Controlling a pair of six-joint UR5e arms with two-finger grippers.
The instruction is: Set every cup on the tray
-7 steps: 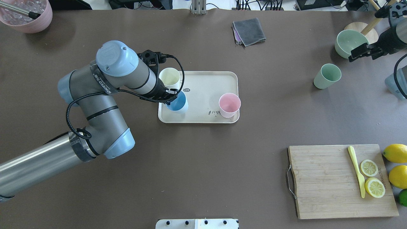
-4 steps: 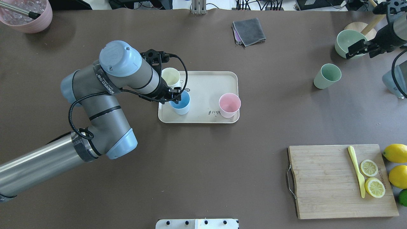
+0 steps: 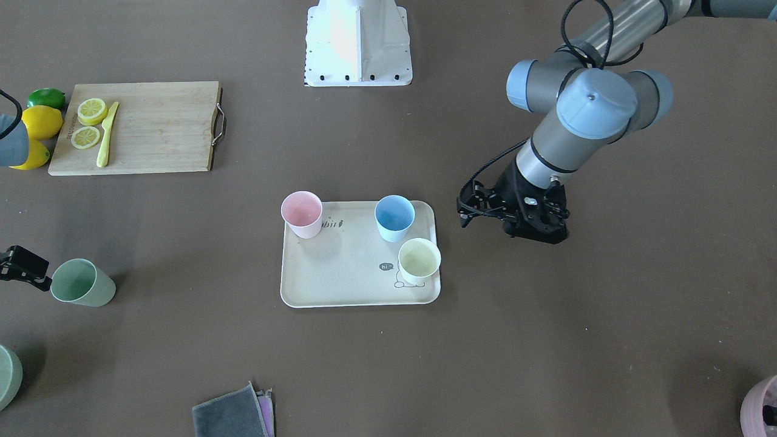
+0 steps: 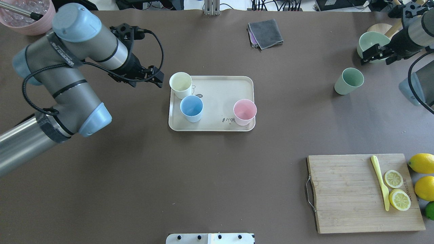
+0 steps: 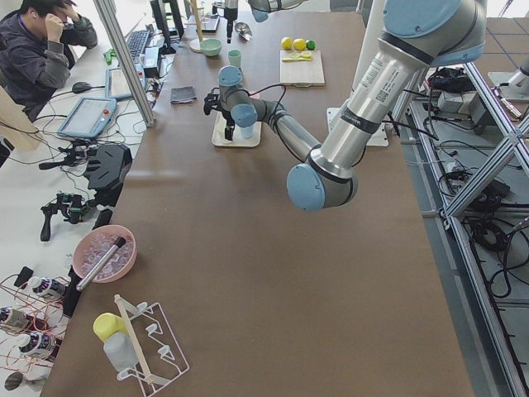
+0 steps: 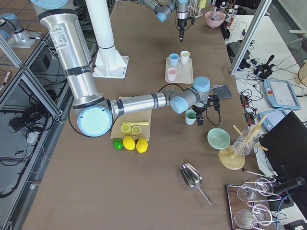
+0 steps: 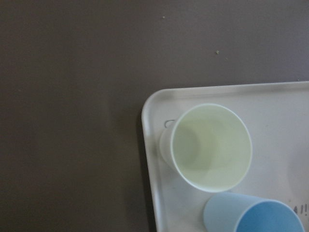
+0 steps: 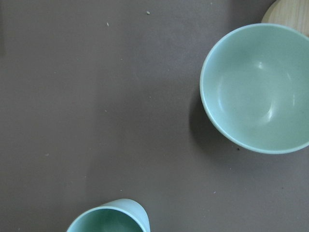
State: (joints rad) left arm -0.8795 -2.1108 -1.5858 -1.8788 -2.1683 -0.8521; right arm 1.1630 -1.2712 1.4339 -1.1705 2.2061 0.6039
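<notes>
Left gripper (image 4: 149, 78): fingers apart, nothing held, hanging over bare table just left of the tray (image 4: 217, 98).

Right gripper (image 4: 375, 57): fingers look spread, nothing held, hanging at the far right between the green cup (image 4: 349, 80) and the green bowl (image 4: 371, 40).

Cups, count 4:
- 3 upright on the tray: cream-yellow cup (image 4: 180, 83) in the far-left corner, blue cup (image 4: 191, 107) just on its near side, pink cup (image 4: 244, 111) at the near-right corner.
- 1 off the tray: the green cup, upright on the table, well to the right.

Other items:
- 1 cutting board (image 4: 342, 193), near right, carrying 2 lemon halves (image 4: 396, 189) and 1 yellow knife (image 4: 380, 183).
- 2 whole lemons (image 4: 422, 163) and 1 lime (image 4: 430, 210) beside the board.
- 1 folded grey cloth (image 4: 266, 33), far centre.
- 1 pink pot (image 4: 34, 23), far-left corner.
</notes>
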